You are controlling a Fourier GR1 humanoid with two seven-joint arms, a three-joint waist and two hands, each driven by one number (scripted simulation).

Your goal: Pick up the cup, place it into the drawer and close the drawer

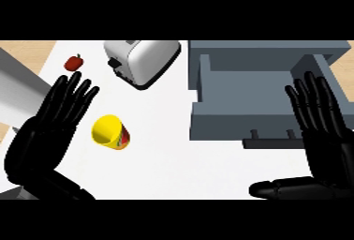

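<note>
A yellow cup with a red and green pattern stands upright on the white counter, its mouth facing up. My left hand stands open just left of the cup, fingers straight and pointing up, not touching it. At the right, the grey drawer is pulled open and looks empty, with its dark handle on the near front. My right hand is open over the drawer's right side, fingers straight, thumb out to the left.
A silver toaster lies at the back between the cup and the drawer. A small red pepper sits at the back left. A grey block borders the counter on the left.
</note>
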